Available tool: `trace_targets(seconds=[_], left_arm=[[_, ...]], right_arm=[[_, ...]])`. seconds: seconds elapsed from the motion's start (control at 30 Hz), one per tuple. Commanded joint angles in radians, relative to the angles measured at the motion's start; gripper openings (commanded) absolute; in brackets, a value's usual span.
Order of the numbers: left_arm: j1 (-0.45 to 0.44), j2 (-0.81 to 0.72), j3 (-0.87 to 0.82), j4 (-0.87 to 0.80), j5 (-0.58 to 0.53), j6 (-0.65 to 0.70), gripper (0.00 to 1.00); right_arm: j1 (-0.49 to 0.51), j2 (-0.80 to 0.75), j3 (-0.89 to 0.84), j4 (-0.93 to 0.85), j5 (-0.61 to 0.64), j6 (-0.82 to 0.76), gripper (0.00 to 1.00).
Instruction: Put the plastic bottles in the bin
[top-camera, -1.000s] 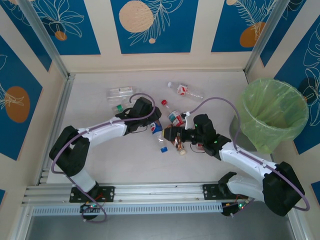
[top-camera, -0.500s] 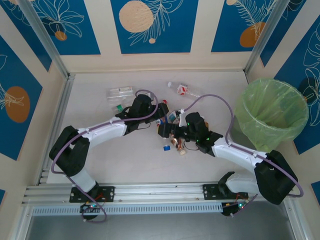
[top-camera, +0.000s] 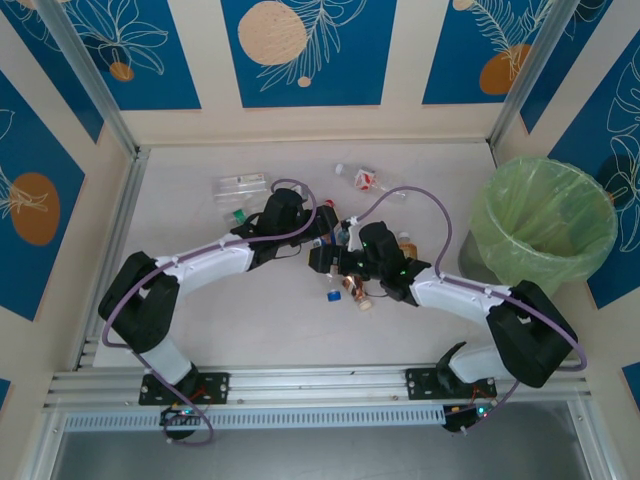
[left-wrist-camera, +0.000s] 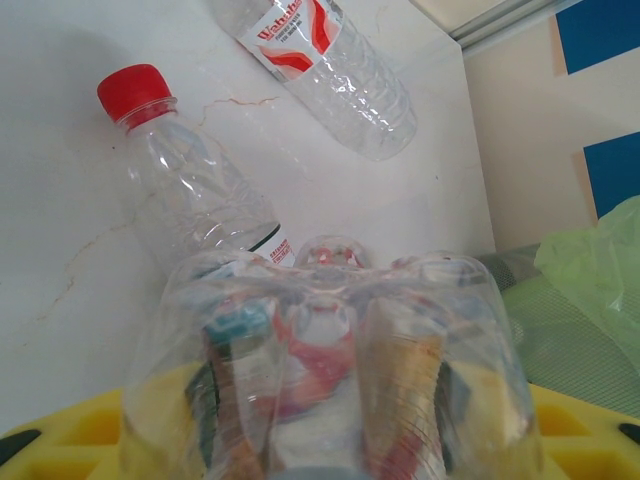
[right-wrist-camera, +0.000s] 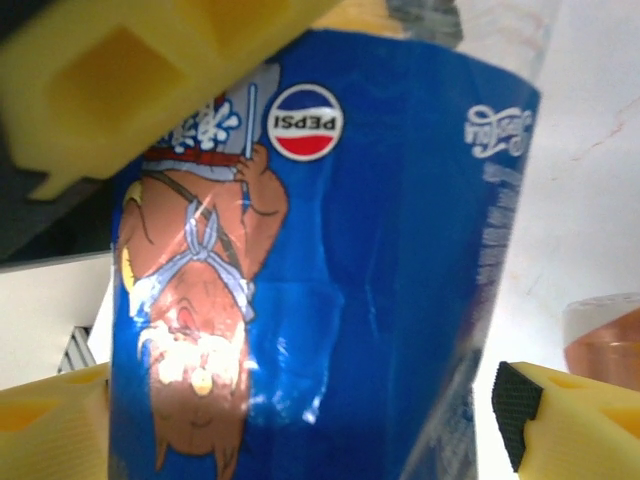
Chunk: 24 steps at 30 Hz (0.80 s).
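My left gripper (top-camera: 318, 236) is shut on a clear plastic bottle (left-wrist-camera: 330, 340) with a blue Pepsi label (right-wrist-camera: 330, 280), seen base-on between its yellow fingers (left-wrist-camera: 60, 440). My right gripper (top-camera: 324, 262) stands open around the same bottle, with a small gap left at its black pad (right-wrist-camera: 512, 415). Other plastic bottles lie nearby: a red-capped one (left-wrist-camera: 190, 190), a red-and-white labelled one (top-camera: 368, 180) (left-wrist-camera: 330, 70), and a brown one (top-camera: 353, 290) (right-wrist-camera: 600, 340). The bin (top-camera: 545, 225), lined with a green bag (left-wrist-camera: 590, 270), stands at the far right.
Two more bottles lie at the back left, a clear one (top-camera: 240, 187) and a green-capped one (top-camera: 238, 214). A blue cap (top-camera: 331, 296) shows just below the right gripper. Walls enclose the table on three sides.
The right gripper has moved left onto the Pepsi bottle and its jaws have started to narrow. The left gripper shifted slightly right, keeping its hold.
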Motion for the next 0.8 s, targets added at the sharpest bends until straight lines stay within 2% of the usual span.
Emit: trace_targets(seconds=[0.0, 0.2, 0.53, 0.63, 0.77], left_arm=[[0.011, -0.020, 0.026, 0.025, 0.011, 0.018, 0.55], [0.012, -0.021, 0.036, -0.013, -0.010, 0.045, 0.56], [0.012, -0.022, 0.057, -0.023, 0.024, 0.066, 0.56], [0.011, -0.024, 0.057, -0.029, 0.018, 0.065, 0.60], [0.012, -0.033, 0.065, -0.047, 0.016, 0.070, 0.66]], right_arm=[[0.010, 0.017, 0.004, 0.048, -0.038, 0.010, 0.85], [0.019, 0.018, 0.006, 0.038, -0.027, -0.011, 0.74], [0.017, 0.017, 0.006, 0.037, -0.063, -0.033, 0.60], [0.011, 0.017, 0.011, 0.037, -0.080, -0.042, 0.56], [0.004, 0.016, 0.018, 0.026, -0.085, -0.050, 0.54]])
